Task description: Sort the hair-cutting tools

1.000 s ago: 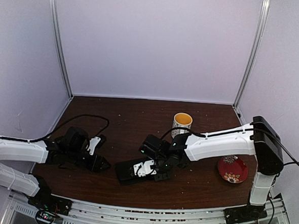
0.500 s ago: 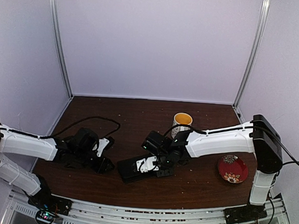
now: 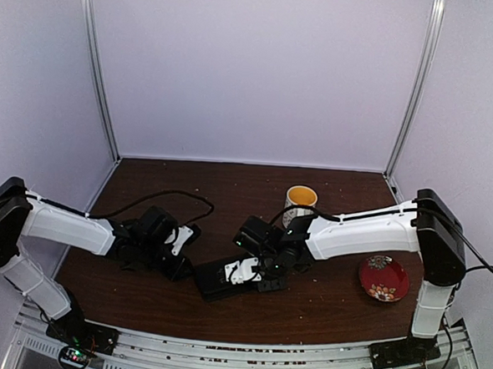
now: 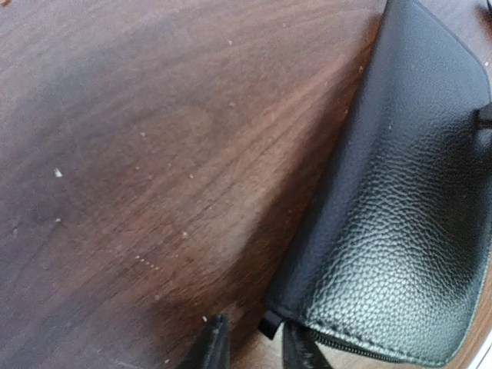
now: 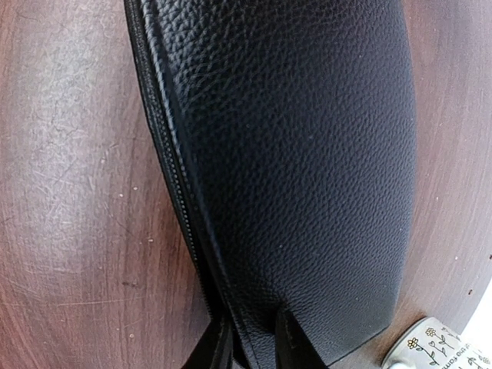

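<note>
My right gripper pinches the black case; my left gripper stands narrow around its zipper pull, grip unclear; a shallow bite could slip off the pull.

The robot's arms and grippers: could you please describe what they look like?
The left arm and right arm have white shells, black joints and looping black cables. The left gripper and right gripper are black with white plates and slim black fingers.
</note>
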Robot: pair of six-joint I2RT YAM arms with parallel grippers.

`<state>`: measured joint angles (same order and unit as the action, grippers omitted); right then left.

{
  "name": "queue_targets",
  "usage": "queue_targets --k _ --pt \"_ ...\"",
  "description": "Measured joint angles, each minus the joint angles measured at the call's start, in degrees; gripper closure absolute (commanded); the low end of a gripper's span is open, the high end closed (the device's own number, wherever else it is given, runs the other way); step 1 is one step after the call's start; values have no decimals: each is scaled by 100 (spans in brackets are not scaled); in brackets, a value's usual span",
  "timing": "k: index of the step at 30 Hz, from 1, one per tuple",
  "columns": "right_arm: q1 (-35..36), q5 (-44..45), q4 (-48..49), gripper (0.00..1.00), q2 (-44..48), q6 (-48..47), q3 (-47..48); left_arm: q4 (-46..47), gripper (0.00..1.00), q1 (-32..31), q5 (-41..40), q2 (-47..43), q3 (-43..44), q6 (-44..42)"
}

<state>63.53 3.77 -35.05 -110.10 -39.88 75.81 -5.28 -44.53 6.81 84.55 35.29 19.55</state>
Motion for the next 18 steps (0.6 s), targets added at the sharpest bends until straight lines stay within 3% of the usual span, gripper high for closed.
queue_targets --k 6,11,18 --pt "9 15 7 81 -7 85 0 -76 100 -4 48 328 181 -107" --pt "11 13 13 82 -13 127 0 -142 100 -22 131 317 190 -74" --pt "20 17 -57 85 -74 201 59 -166 100 -20 424 -387 -358 254"
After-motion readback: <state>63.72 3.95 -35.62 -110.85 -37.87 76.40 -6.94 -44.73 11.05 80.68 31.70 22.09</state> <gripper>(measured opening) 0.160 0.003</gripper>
